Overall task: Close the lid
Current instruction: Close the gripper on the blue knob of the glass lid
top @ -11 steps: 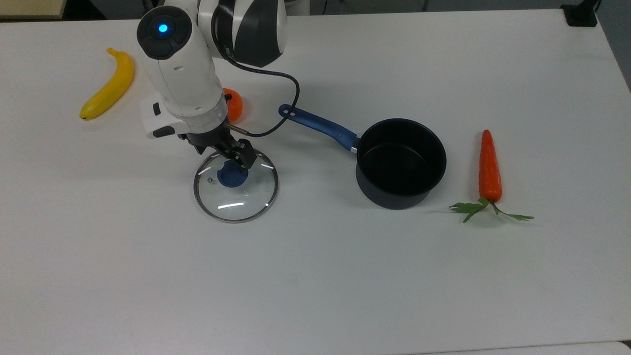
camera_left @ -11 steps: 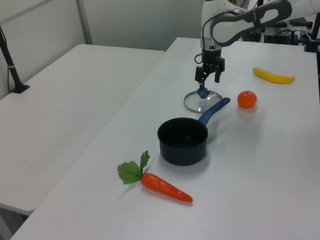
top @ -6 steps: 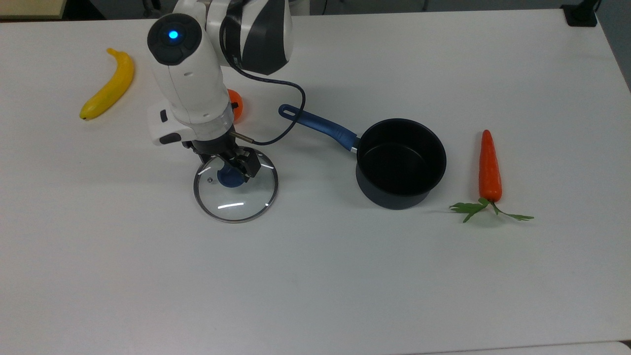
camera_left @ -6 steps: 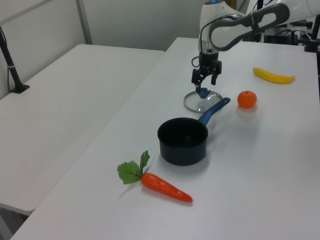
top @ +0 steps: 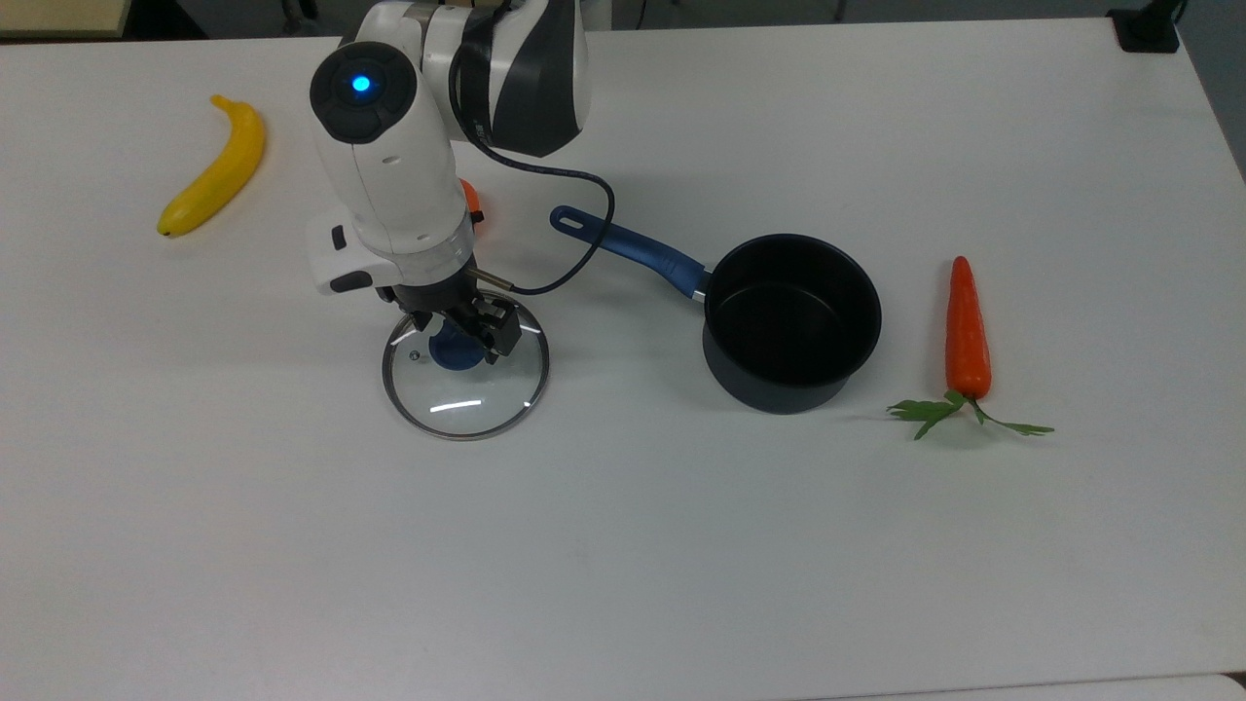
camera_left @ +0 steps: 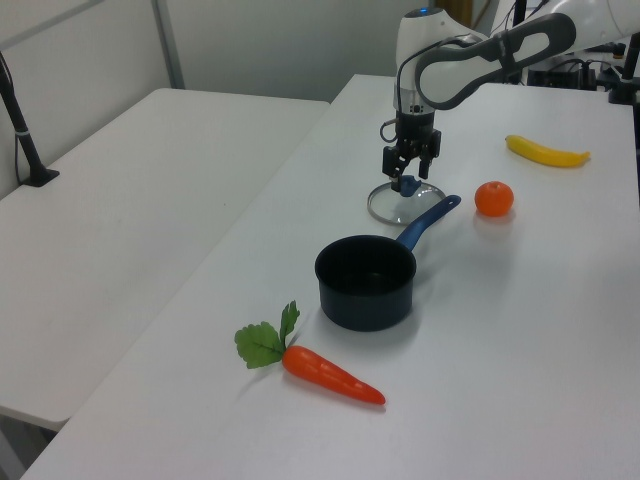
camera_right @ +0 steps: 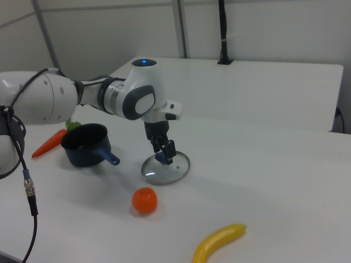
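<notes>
The glass lid (top: 465, 365) lies flat on the bench (top: 681, 545), well apart from the saucepan (top: 790, 321); we judge it rigid, slick and breakable, best held by its blue knob (top: 454, 349), which the unclenched end effector (top: 465, 326) apparently straddles.

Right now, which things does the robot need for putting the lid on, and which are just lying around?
Needed for the job:
lid
pot
gripper, open over the lid's blue knob

Just lying around:
banana
orange
carrot
</notes>
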`<state>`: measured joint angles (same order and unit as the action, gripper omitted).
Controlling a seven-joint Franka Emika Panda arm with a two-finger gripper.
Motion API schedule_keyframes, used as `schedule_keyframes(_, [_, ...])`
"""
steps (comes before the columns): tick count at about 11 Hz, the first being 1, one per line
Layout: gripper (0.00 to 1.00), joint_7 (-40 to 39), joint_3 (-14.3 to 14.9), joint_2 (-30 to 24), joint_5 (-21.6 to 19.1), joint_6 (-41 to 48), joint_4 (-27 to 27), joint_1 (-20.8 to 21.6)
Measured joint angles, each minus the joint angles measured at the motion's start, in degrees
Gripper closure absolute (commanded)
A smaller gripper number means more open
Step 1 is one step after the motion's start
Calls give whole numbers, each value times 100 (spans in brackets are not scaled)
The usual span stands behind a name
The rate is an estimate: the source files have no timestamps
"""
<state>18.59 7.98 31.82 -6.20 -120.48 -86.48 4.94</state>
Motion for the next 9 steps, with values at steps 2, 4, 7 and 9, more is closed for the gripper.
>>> schedule_keyframes(2, [18, 2, 0, 16, 0, 0, 0, 0])
schedule_keyframes(4, [18, 12, 0, 32, 0, 0, 0, 0])
schedule_keyframes(7, [37, 88, 0, 57, 0, 0, 0, 0])
schedule_keyframes(9, [43, 120, 0, 58, 0, -4, 3, 2])
